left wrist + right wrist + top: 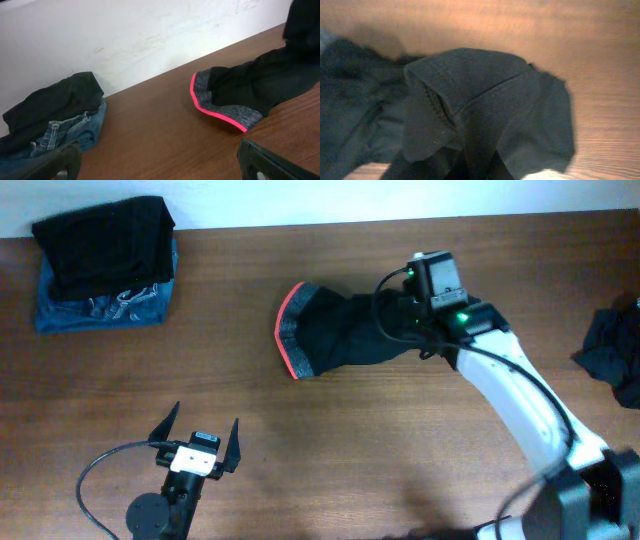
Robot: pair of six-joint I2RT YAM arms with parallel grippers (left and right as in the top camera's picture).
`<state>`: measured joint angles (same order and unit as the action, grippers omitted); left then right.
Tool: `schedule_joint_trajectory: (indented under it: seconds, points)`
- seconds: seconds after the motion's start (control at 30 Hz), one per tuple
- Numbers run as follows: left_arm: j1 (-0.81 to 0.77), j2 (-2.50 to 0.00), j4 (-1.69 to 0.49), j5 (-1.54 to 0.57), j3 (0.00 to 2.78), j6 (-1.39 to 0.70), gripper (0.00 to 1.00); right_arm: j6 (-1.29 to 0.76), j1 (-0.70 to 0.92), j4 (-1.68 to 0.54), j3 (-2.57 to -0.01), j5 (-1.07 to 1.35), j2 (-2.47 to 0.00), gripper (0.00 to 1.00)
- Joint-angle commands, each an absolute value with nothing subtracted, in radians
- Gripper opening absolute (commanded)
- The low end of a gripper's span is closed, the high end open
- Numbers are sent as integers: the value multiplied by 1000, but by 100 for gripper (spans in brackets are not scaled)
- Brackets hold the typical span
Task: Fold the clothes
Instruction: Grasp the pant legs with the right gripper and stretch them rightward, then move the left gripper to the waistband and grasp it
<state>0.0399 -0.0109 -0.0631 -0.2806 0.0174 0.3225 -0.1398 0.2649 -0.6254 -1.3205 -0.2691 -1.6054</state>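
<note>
Cloth first: the long black piece (345,330) lies across the middle of the table (400,450), its grey waistband (290,330) with the red-orange edge turned toward the left. My right pincer (405,315) sits at the opposite, right-hand end of that piece, holding it up off the table. On the right wrist camera the black cloth (470,110) bunches up in folds close to the lens, and that pincer is clenched on it.

My left pincer (200,442) is at the near edge, well apart from the piece, fingers (272,162) spread wide with nothing between them.

At the far left corner, by the wall (150,35), a black garment (105,240) rests on a blue patterned one (110,308). Another dark heap (615,350) lies at the right edge.
</note>
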Motion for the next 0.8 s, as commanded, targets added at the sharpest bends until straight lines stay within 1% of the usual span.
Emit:
schedule_joint_trajectory:
  seconds: [0.0,0.07,0.17,0.3,0.53,0.77]
  points:
    - [44,-5,-65,-285,14,331,99,-159,249,-633,-1328,-379,-1530,4]
    - [44,-5,-65,-285,14,331,99,-159,225,-651,-1328,-435,-1526,4]
    - [44,-5,-65,-285,14,331,99,-160,184,-687,-1328,-456,-1531,4]
    - [44,-5,-65,-285,14,331,99,-178,64,-694,-1328,-545,-1531,4]
    - [44,-5,-65,-285,14,331,99,-204,-168,-644,-1328,-549,-1535,4]
    - [44,-5,-65,-285,14,331,99,-271,-297,-640,-1328,-530,-1577,4]
